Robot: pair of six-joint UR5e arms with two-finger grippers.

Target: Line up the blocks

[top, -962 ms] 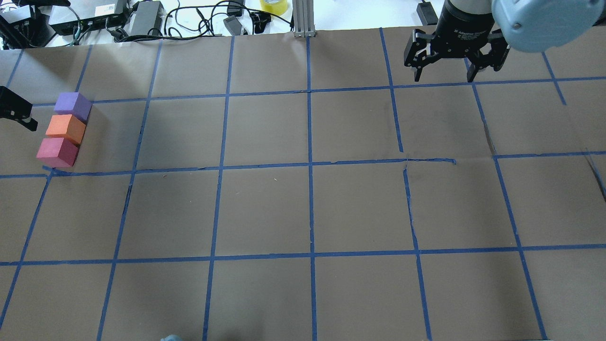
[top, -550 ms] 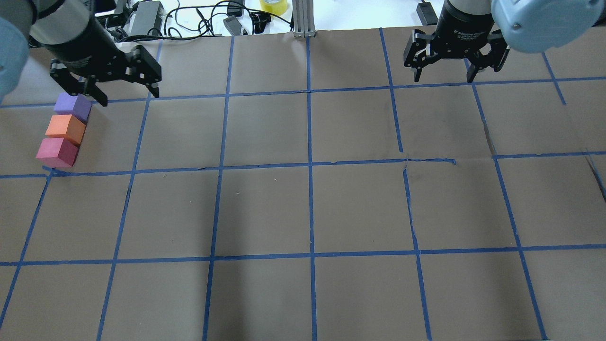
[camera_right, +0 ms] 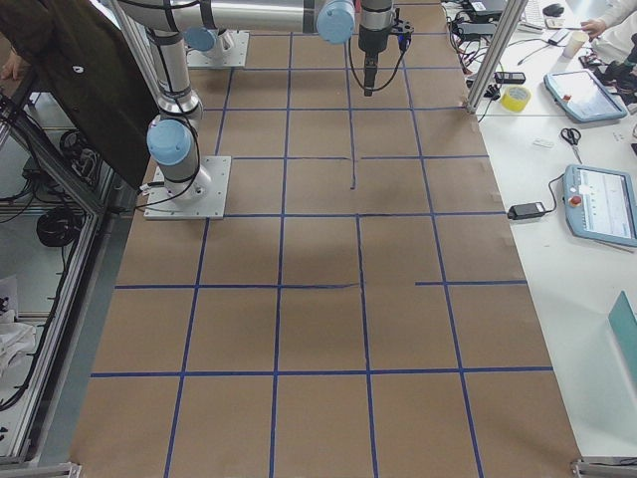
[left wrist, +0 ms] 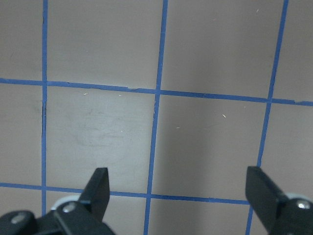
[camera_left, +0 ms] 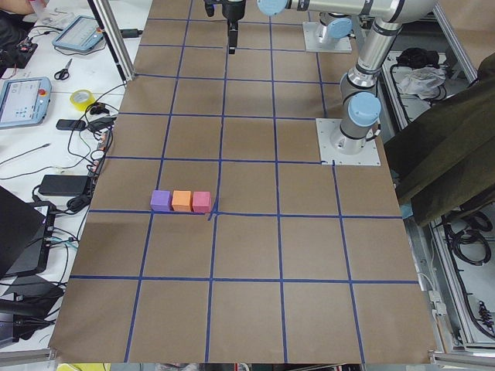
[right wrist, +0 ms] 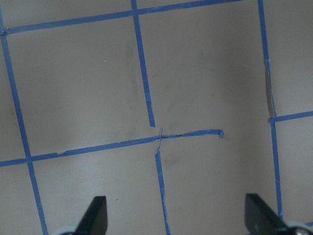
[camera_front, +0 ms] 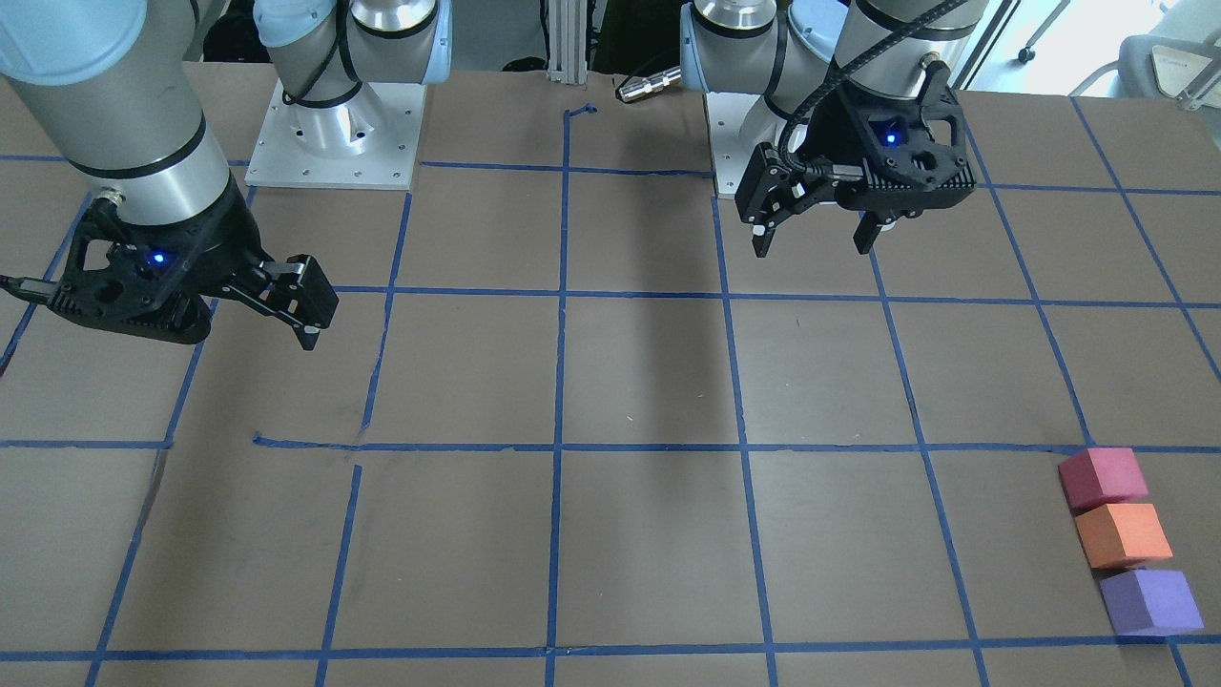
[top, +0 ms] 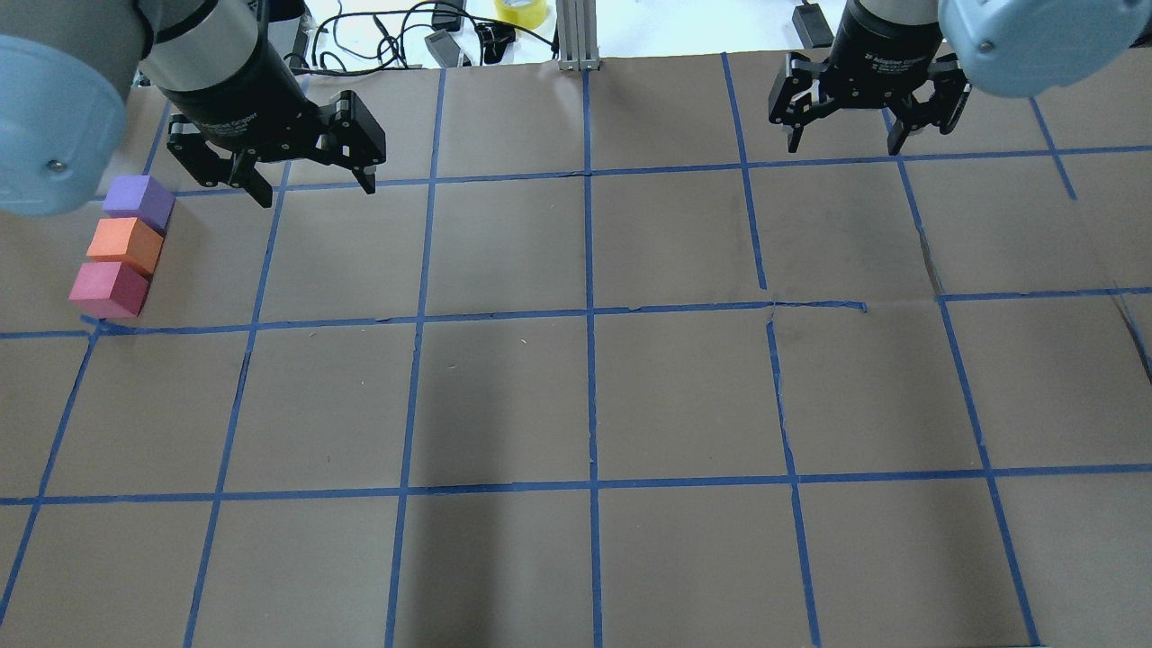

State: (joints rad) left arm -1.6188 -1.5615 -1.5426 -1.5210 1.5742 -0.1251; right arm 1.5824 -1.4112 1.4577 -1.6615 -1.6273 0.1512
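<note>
Blocks (top: pixel 124 245): purple, orange, red-pink, touching in a row at nine o'clock on counter (top: pixel 585 396). Line apparently finished. Left gripper (top: pixel 315 191) and right gripper (top: pixel 843 148): fingers spread apart, empty, hovering. Next: probably only pulling clear.

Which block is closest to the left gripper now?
The red-pink block, the row's near end; the orange block sits mid-row, the purple block farthest from the left gripper.

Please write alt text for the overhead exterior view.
A purple block, an orange block and a red-pink block stand touching in a line at the left edge of a brown table with a blue tape grid. The left gripper and the right gripper hover open and empty near the far edge.
</note>
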